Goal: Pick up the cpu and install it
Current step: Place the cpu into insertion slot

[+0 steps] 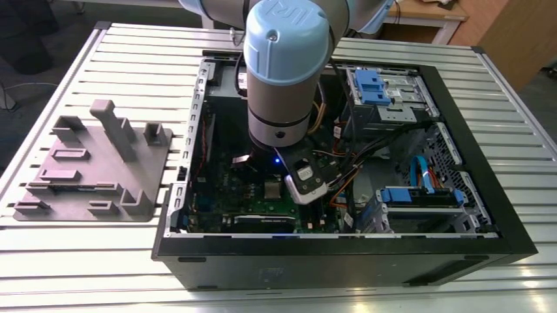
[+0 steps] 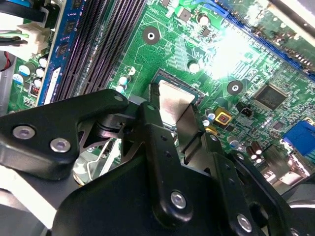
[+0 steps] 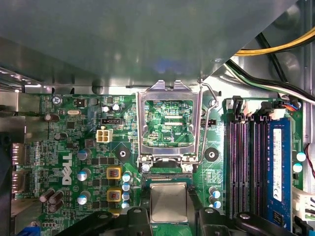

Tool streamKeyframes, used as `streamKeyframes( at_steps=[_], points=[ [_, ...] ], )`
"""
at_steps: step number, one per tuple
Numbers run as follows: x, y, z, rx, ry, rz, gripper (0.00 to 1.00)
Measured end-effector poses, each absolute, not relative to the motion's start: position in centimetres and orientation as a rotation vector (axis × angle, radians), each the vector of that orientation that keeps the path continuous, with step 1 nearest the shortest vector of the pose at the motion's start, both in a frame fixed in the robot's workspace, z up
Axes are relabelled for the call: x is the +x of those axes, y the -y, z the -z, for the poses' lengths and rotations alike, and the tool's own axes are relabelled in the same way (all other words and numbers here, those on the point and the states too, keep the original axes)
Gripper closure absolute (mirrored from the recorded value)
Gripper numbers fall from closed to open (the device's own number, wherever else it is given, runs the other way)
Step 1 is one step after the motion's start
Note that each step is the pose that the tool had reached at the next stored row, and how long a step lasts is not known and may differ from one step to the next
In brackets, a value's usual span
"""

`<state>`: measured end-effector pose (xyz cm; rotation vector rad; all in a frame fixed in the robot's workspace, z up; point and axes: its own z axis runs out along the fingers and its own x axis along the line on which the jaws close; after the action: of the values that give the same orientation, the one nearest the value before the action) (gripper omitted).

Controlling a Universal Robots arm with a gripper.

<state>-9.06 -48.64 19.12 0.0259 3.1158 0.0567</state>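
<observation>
The gripper (image 2: 173,112) is clamped on the cpu (image 3: 169,204) just beside the flipped-open socket frame (image 3: 167,158), so I'd hold it level and square going down.

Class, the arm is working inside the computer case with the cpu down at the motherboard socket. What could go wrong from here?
The cpu lies next to the open socket frame, with the gripper at it. If the chip is skewed, pressing may damage the contacts, and the gripper might catch the frame. In the exterior view, cables run close to the arm and could snag.
</observation>
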Motion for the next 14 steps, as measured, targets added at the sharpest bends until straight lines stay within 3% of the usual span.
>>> streamKeyframes(
  at_steps=[14],
  points=[
    [-8.98,48.63,-19.76,0.027,-3.116,-0.059,0.61]
  ],
)
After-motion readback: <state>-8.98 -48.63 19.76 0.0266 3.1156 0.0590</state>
